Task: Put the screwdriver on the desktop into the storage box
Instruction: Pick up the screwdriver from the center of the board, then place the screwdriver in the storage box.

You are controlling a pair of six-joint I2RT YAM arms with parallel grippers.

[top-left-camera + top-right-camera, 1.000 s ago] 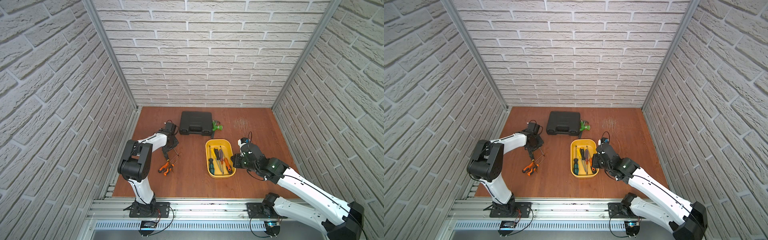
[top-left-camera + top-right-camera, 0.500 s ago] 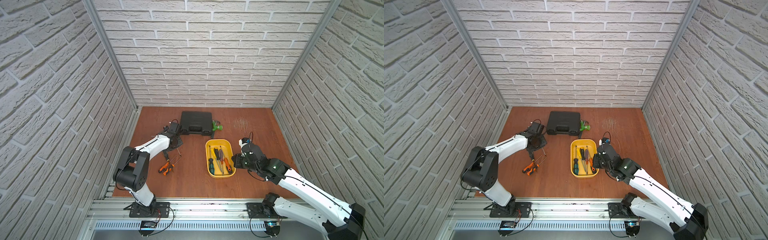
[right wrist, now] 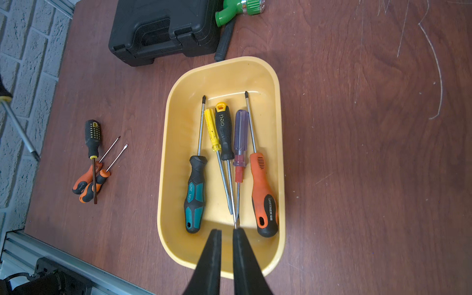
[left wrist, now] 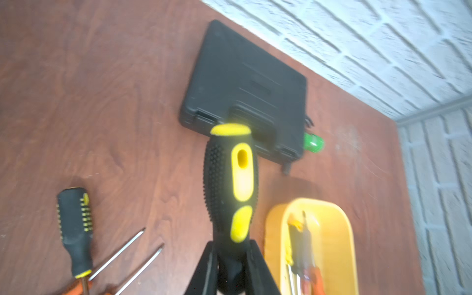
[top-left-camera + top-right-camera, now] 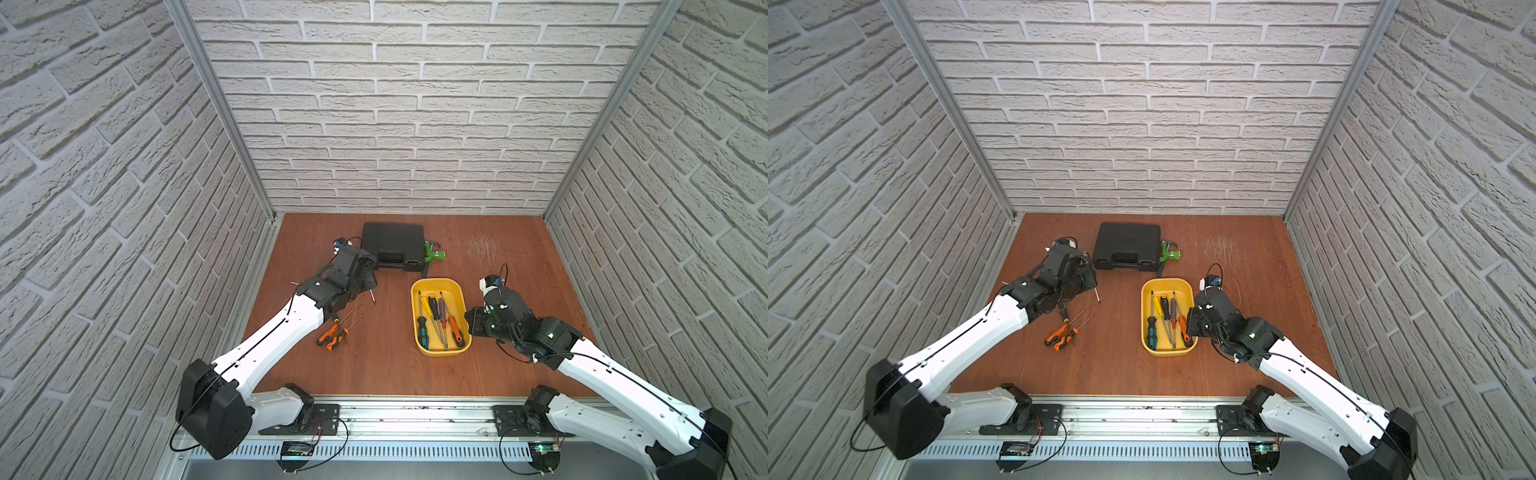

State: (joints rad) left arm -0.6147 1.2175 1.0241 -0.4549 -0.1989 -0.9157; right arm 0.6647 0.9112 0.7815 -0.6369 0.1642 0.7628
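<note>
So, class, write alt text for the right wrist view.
A yellow storage box holds five screwdrivers; the right gripper, jaws shut and empty, hovers over one end. Three more screwdrivers lie on the desktop beside it.

both arms same build: left arm (image 5: 274,336) and right arm (image 5: 615,374) have white angular link shells, black joint housings, thin black cable run along each link, loose cable loops at bases. green led (image 5: 549,333) lit on right elbow. right gripper (image 3: 227,229): black tapered wedge fingers.

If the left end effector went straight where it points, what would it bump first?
Probably the black tool case: the screwdriver in the left end effector points there, but height is unclear.
</note>
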